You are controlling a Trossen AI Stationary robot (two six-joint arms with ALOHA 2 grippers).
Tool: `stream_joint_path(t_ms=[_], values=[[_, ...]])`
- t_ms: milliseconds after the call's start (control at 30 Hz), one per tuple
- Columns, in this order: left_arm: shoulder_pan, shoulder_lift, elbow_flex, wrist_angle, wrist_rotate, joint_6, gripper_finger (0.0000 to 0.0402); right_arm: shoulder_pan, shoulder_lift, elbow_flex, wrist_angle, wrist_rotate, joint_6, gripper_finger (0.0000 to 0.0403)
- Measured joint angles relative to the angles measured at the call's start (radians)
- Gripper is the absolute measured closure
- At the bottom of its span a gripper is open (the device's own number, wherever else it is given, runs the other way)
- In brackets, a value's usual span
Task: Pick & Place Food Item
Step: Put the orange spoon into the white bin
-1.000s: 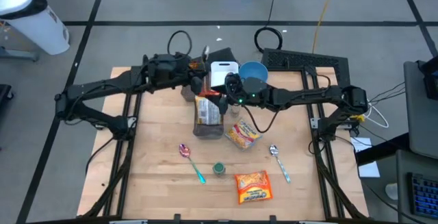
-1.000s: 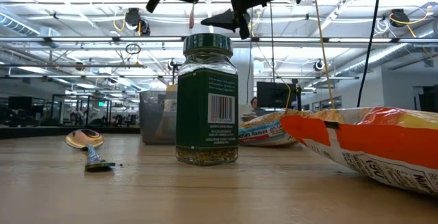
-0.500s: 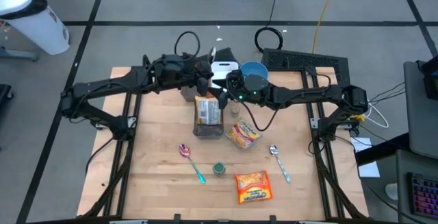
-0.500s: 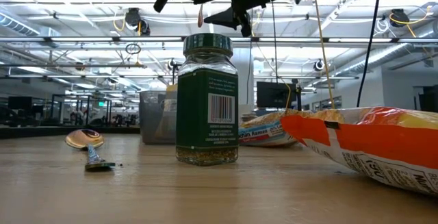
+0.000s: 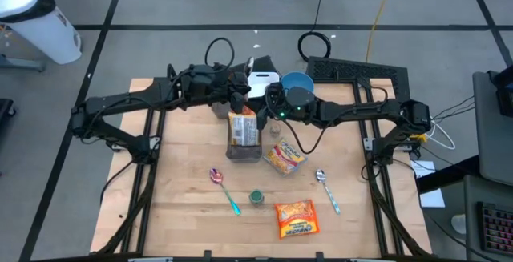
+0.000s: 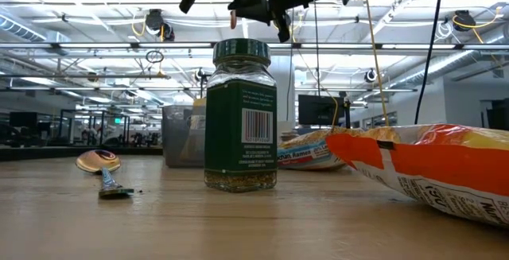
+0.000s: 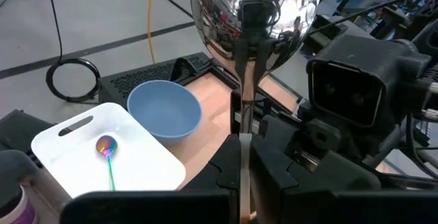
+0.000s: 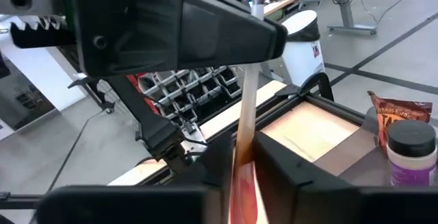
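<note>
A metal spoon, with a mirror-bright bowl (image 7: pixel 253 18) and a handle that turns copper-red toward its end (image 8: pixel 241 135), hangs high above the table's far middle between both grippers. My left gripper (image 7: pixel 243 172) and my right gripper (image 8: pixel 243 179) are both shut on its handle and face each other closely (image 5: pixel 255 98). Food packs lie on the wood below: a packet in a grey see-through bin, a noodle packet (image 5: pixel 284 156), an orange snack bag (image 5: pixel 296 218) and a green-lidded spice jar (image 6: pixel 241 117), none of them touched. My left gripper pinches the spoon's handle (image 7: pixel 242 131) between its two fingers, with the bowl standing out beyond the fingertips. The spoon is lifted clear of the table. My right gripper pinches the handle's copper-red part (image 8: pixel 239 152) between its two fingers, coming at it from the side opposite my left gripper, whose fingers (image 8: pixel 171 25) sit farther up the same handle.
A white tray (image 7: pixel 65 148) holding a small spoon and a blue bowl (image 7: pixel 164 111) stand at the far edge. A black-lidded jar (image 8: pixel 409 152) stands near them. Two more spoons (image 5: pixel 223 188) (image 5: pixel 327 190) lie on the near half of the table.
My right gripper has shut on the spoon's handle, its fingers having stood wide apart a second ago. My left gripper, still shut on the spoon, has carried it a little toward the right gripper. The spoon stays clear of the table.
</note>
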Motion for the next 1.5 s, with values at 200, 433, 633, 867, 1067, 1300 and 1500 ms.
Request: stream_joint_path(t_ms=[200,433,633,867,1067,1300,1500], values=[[-0.005,0.000,0.000,0.003,0.000,0.000,0.0389,0.000,0.000,0.000,-0.001,0.000,-0.019,0.0396],[0.001,0.000,-0.001,0.039,0.058,0.010,0.0353,0.000,-0.001,0.000,0.005,0.000,-0.030,0.0400],[0.053,0.000,-0.001,0.091,0.261,0.003,0.0306,0.001,-0.009,0.000,-0.001,-0.015,-0.047,0.0401],[0.132,-0.001,-0.001,0.136,0.446,-0.061,0.0232,0.000,-0.034,-0.003,-0.009,-0.023,-0.074,0.0402],[0.182,-0.001,-0.001,0.139,0.493,-0.084,0.0183,-0.015,-0.061,-0.002,-0.026,-0.024,-0.079,0.0402],[0.209,-0.004,-0.001,0.149,0.586,-0.122,0.0166,-0.047,-0.102,0.000,-0.050,-0.052,-0.079,0.0402],[0.210,-0.004,-0.001,0.155,0.579,-0.177,0.0165,-0.070,-0.136,0.000,-0.093,-0.053,-0.100,0.0402]])
